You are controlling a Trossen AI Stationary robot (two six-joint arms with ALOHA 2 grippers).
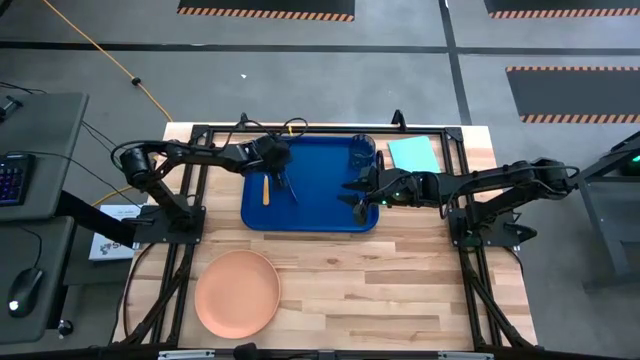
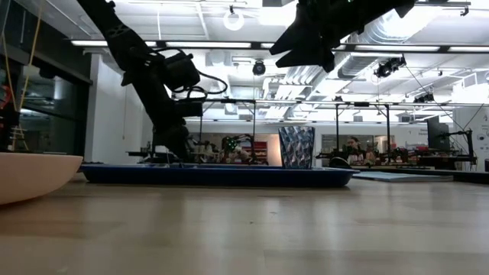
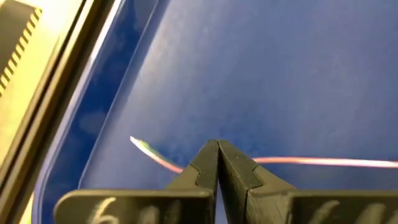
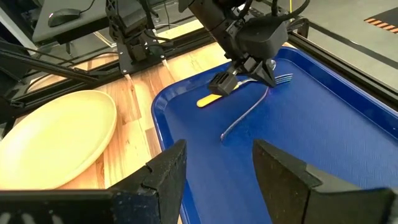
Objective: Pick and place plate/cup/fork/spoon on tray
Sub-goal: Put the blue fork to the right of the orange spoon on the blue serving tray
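From my station, nearest on the tabletop I see the plate, sitting bare on the wood at the near left, well apart from the tray. The tray lies farther back, about mid-table. Over its right edge hangs my right pincer, fingers spread apart and holding nothing, raised clear of the tray floor in the low view. My left pincer is down inside the tray's left part, its two fingers pressed together tip to tip. A thin utensil with tines at one end lies on the tray floor right at those closed tips; I cannot tell whether it is actually pinched. Just beside it on the tray lies a short yellow-orange piece. Beyond the tray's far right corner, a light-teal sheet lies flat on the wood.
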